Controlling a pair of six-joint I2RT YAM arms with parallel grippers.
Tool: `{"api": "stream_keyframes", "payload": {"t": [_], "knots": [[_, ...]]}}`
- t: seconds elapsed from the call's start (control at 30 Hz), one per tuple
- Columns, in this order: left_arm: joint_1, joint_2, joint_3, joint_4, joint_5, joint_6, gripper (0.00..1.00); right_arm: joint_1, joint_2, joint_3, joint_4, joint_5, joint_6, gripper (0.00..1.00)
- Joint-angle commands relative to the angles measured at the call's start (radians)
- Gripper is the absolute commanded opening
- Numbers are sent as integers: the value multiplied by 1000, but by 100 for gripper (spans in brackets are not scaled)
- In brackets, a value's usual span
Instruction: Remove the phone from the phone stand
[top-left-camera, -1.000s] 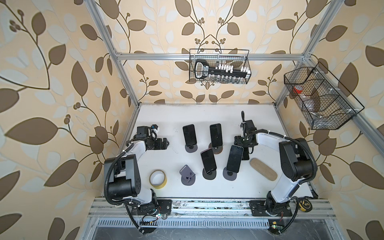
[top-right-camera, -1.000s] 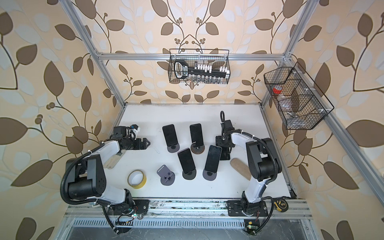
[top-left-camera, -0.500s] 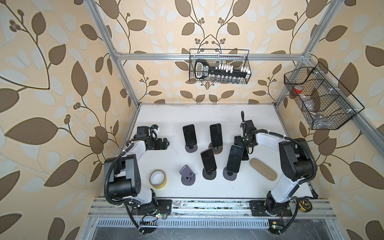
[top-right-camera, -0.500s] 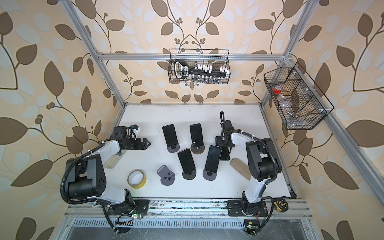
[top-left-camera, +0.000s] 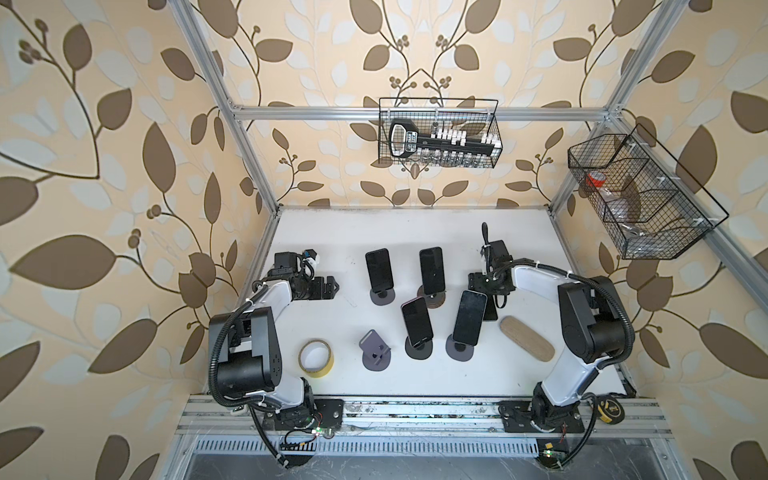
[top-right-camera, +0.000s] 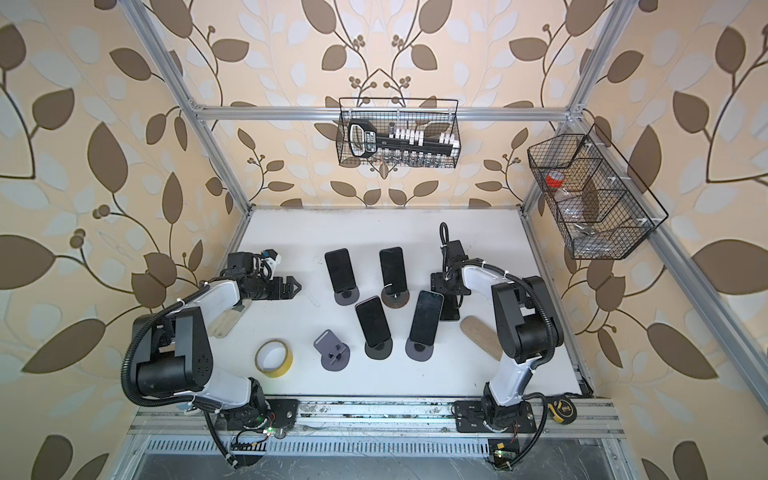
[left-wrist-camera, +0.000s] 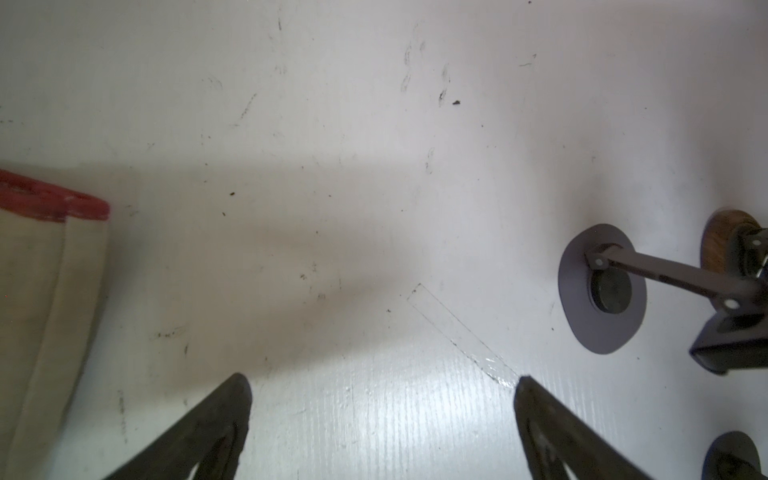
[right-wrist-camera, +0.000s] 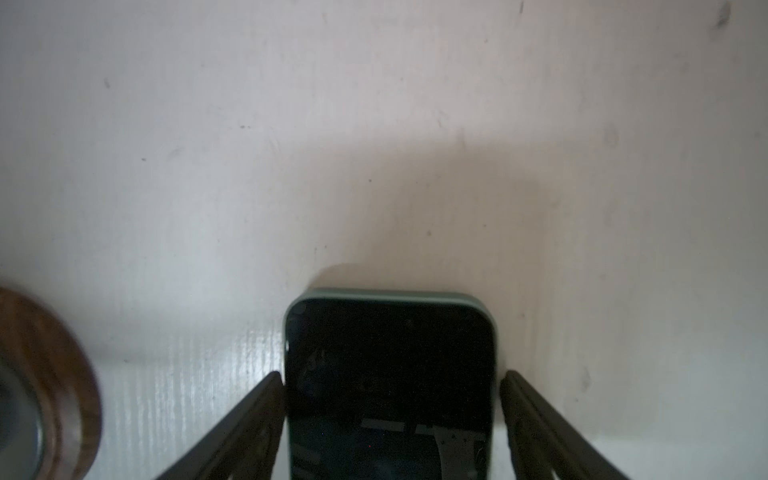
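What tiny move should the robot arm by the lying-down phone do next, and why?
Probably open the right gripper a little wider before lifting away. The phone lies flat on the white table, and the fingertips sit right beside its edges, so rising now might drag it.

Tape roll (top-left-camera: 324, 371) left of stand (top-left-camera: 374, 353)

**Crowded centre, bare back**

Blocked across the middle of the white worktop (top-left-camera: 415, 232) by four dark phones (top-left-camera: 415, 322) leaning on round-based stands (top-left-camera: 419, 352), narrow gaps between. Hemmed in front by an empty grey stand (top-left-camera: 374, 353), a yellow tape roll (top-left-camera: 322, 371) and an oval cork pad (top-left-camera: 527, 340). Bare behind the phones, and under the wide-spread left end effector (left-wrist-camera: 381, 379). Tight at the right end effector (right-wrist-camera: 392, 376): flat dark phone (right-wrist-camera: 390, 353) between its fingers (right-wrist-camera: 253, 419).
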Motion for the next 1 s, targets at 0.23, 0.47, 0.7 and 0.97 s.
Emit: {"api": "stream_keyframes", "payload": {"t": [0.23, 0.47, 0.7, 0.97], "knots": [[14, -37, 22, -6, -9, 37, 99, -12, -125, 125, -83, -6, 12, 84], [12, -124, 42, -70, -4, 137, 99, 2, -255, 198, -118, 24, 24, 85], [13, -176, 192, -404, 99, 312, 99, 105, -447, 209, -66, 27, -31, 88], [11, -176, 501, -1057, 260, 530, 99, 249, -637, 142, 40, 32, -87, 89]]}}
